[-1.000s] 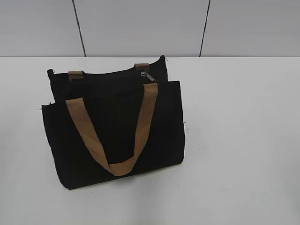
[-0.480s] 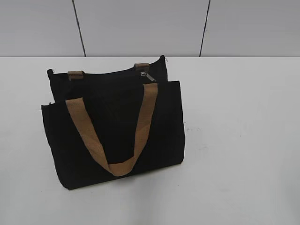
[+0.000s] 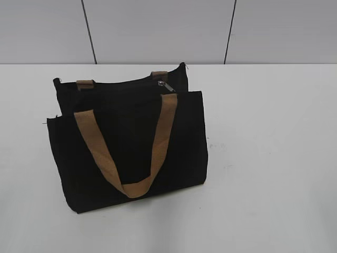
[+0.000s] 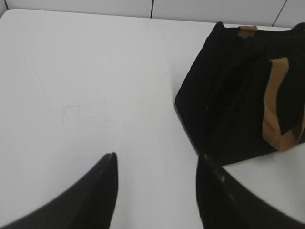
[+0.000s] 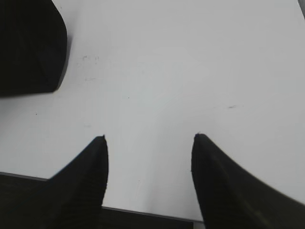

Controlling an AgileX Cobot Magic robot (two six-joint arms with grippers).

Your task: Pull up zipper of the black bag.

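Observation:
The black bag [image 3: 126,147] lies on the white table left of centre in the exterior view, its tan handle [image 3: 152,153] draped over the front panel. The zipper runs along its far top edge; its silver pull tab [image 3: 166,86] sits near the right end. Neither gripper shows in the exterior view. In the left wrist view my left gripper [image 4: 157,160] is open and empty over bare table, with the bag [image 4: 228,105] ahead to its right. In the right wrist view my right gripper [image 5: 148,138] is open and empty, with a corner of the bag [image 5: 28,47] at upper left.
The white table [image 3: 274,158] stretches wide to the right of the bag and in front of it. A grey panelled wall [image 3: 158,31] stands behind the table. The table's near edge [image 5: 143,210] shows between the right gripper's fingers.

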